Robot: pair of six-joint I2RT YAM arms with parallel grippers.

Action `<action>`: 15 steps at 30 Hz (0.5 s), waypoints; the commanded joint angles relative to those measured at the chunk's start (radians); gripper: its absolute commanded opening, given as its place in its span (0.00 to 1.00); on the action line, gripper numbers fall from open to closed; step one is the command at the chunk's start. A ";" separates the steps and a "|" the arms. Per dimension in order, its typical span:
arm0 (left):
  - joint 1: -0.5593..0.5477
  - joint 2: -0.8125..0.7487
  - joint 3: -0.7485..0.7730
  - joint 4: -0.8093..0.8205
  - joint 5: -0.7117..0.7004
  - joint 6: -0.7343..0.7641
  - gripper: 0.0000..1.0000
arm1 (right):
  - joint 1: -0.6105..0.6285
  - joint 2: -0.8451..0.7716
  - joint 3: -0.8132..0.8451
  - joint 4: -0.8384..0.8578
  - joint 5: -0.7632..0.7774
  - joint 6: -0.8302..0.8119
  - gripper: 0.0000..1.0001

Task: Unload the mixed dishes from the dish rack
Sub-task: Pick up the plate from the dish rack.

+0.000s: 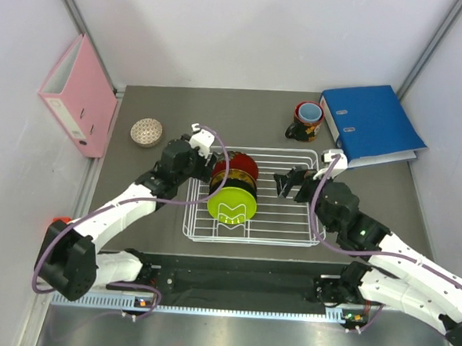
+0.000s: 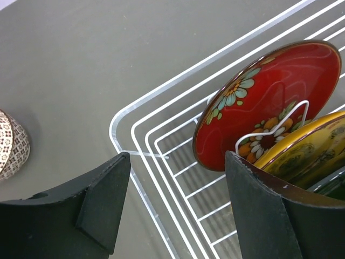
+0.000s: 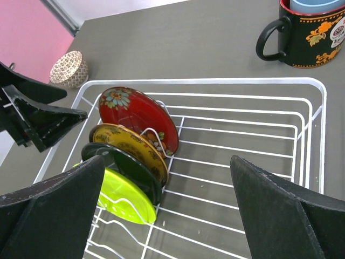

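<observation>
Shows both tools released and empty: left gripper (image 2: 178,162) straddling the dish rack (image 3: 215,81) corner at the back left, right gripper (image 3: 167,162) spread above the wires. Finds red, yellow, dark green and lime-green plates (image 3: 121,197) leaning together in the rack, centre-left. Risks pinching a wire divider on closing, or tipping the neighbours when lifting the red plate.

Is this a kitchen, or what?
Probably a robot lab booth, not a kitchen: plain white walls box in a grey table, and a pink ring binder and blue ring binder sit near the white wire dish rack.
</observation>
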 commanded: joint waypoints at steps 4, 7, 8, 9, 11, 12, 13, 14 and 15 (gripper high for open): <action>-0.003 0.039 -0.016 0.167 0.009 0.001 0.74 | 0.008 -0.036 -0.008 0.038 -0.002 -0.002 1.00; -0.002 0.074 -0.019 0.210 0.007 0.007 0.73 | 0.008 -0.038 -0.010 0.040 -0.004 0.001 1.00; -0.002 0.097 -0.016 0.212 0.022 0.016 0.73 | 0.008 -0.036 -0.011 0.040 -0.002 0.001 1.00; -0.002 0.106 -0.010 0.221 0.032 0.019 0.73 | 0.010 -0.036 -0.011 0.040 -0.002 0.001 1.00; -0.002 0.125 0.001 0.218 0.047 0.021 0.72 | 0.008 -0.036 -0.014 0.037 -0.004 0.006 1.00; -0.002 0.128 0.001 0.220 0.052 0.019 0.72 | 0.010 -0.038 -0.015 0.035 -0.002 0.004 0.99; -0.002 0.129 -0.002 0.221 0.056 0.016 0.72 | 0.008 -0.039 -0.019 0.035 -0.002 0.004 1.00; -0.002 0.131 -0.007 0.223 0.091 0.016 0.72 | 0.008 -0.042 -0.021 0.035 -0.002 0.006 1.00; -0.002 0.132 -0.011 0.230 0.099 0.016 0.71 | 0.008 -0.042 -0.025 0.037 -0.001 0.007 1.00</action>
